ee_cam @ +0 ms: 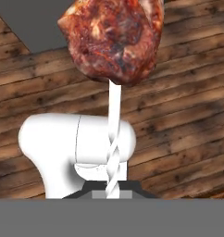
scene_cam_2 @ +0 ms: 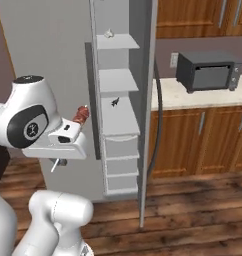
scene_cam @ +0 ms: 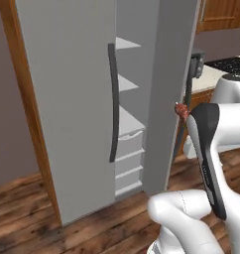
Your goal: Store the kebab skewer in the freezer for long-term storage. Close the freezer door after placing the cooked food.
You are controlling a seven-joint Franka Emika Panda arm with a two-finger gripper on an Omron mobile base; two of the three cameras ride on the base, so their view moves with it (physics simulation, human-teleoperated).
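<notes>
The gripper (ee_cam: 113, 194) has its jaws drawn tight together on the bare end of the kebab skewer (ee_cam: 115, 134), the pale twisted stick running straight up out of the pinch in the hand view to a big reddish-brown lump of meat with darker charred patches. In the right base view the skewer (scene_cam_2: 81, 115) sticks out past the white hand with its meat end raised, held in the air just outside the freezer (scene_cam_2: 118, 117), level with the middle shelves and clear of the floor; the thin stick pokes out below the hand as well. In the left base view the meat (scene_cam: 181, 110) shows as a small red knob just behind the arm's dark elbow, right against the edge of the freezer door (scene_cam: 169, 89), which stands swung wide open. The freezer (scene_cam: 128, 106) shows white shelves stacked one above another and pale drawers (scene_cam: 128, 149) beneath them. From the right side a small pale thing (scene_cam_2: 109, 33) sits on the top shelf and a small dark thing (scene_cam_2: 115, 102) lies on a lower shelf; neither is clear enough to name. The other grey door (scene_cam: 67, 99), with its long dark handle (scene_cam: 112, 101), is shut. To the right of the freezer a dark microwave (scene_cam_2: 207, 70) stands on a pale counter (scene_cam_2: 193, 97) above wooden cabinets. The floor (scene_cam: 92, 223) is dark wooden boards.
</notes>
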